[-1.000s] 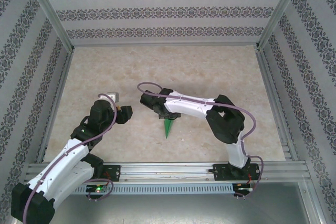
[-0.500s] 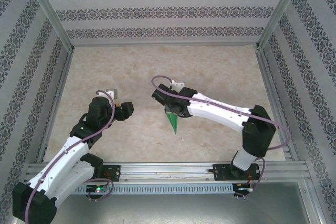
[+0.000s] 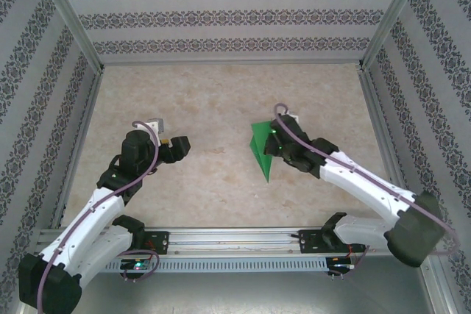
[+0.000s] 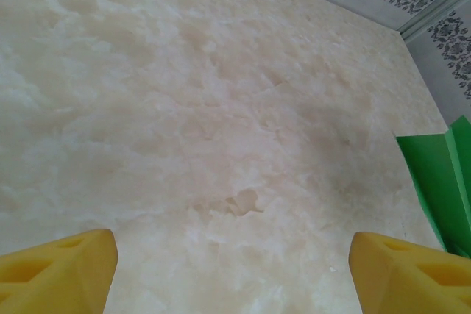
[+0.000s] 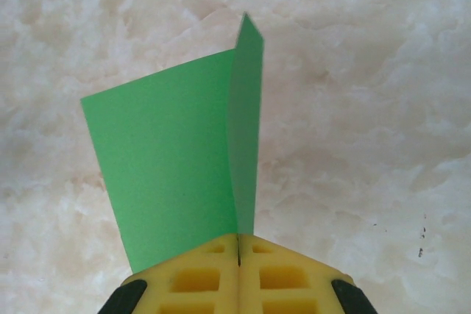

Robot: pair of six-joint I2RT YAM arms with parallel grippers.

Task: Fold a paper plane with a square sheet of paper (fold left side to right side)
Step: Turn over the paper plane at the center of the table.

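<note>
Right arm has swung out rightward across the table, carrying the sheet of paper along.
Two arms, one green sheet, right of the table's middle: the right gripper is clamped on its folded edge, one flap standing up. The left gripper hangs spread wide, holding nothing, well apart to the left.
</note>
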